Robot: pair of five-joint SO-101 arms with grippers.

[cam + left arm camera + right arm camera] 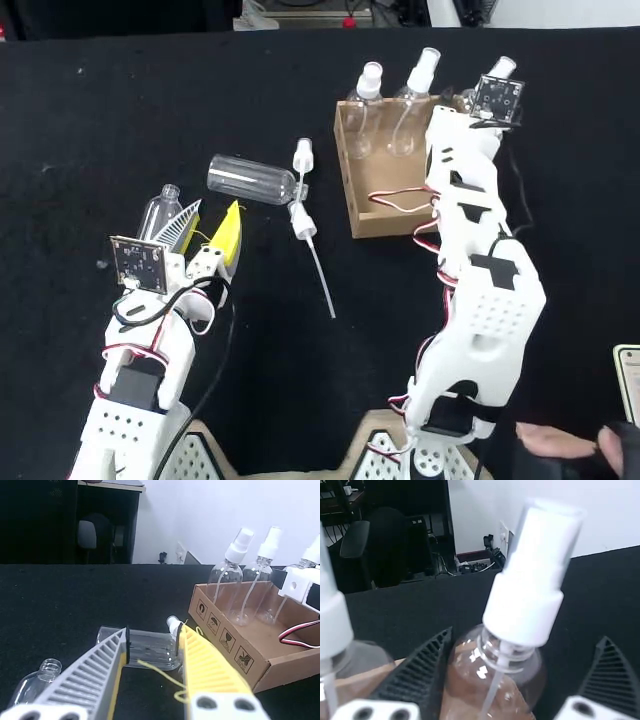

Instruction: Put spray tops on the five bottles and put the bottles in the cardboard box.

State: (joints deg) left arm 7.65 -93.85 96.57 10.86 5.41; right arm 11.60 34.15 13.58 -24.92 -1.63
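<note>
- The right hand [526,635] hangs over the far corner of the brown cardboard box [372,222]. Its black fingers [420,670] are spread to either side of a clear plastic bottle with a white spray top [530,580] standing inside the box, so the hand is released, not clamping.
- A second capped clear bottle [368,85] and a third capped clear bottle [420,70] stand in the box beside it, so three of the five look finished.
- To leave cleanly, the right hand should probably rise straight up past the spray tops before pulling back from the box, or a finger may tip a bottle.
- The left hand [217,205] is well apart from the box over the black worktop [100,100]. It is released, with its grey and yellow fingers apart.
- Between the left hand and the box lies a clear uncapped bottle on its side [250,180], lined up with the gap between the fingers.
- Another uncapped clear bottle [160,212] sits just beside the left hand, on the side away from the box.
- A loose white spray top [303,155] lies near the side-lying bottle's neck, toward the box. A white spray top with a long dip tube [302,222] lies close by it.
- The side-lying bottle is round and smooth and will likely roll, so it wants a square grasp at mid-body with the neck left free.
- Once a bottle stands upright, the tube should go in first and the top be seated after.
</note>
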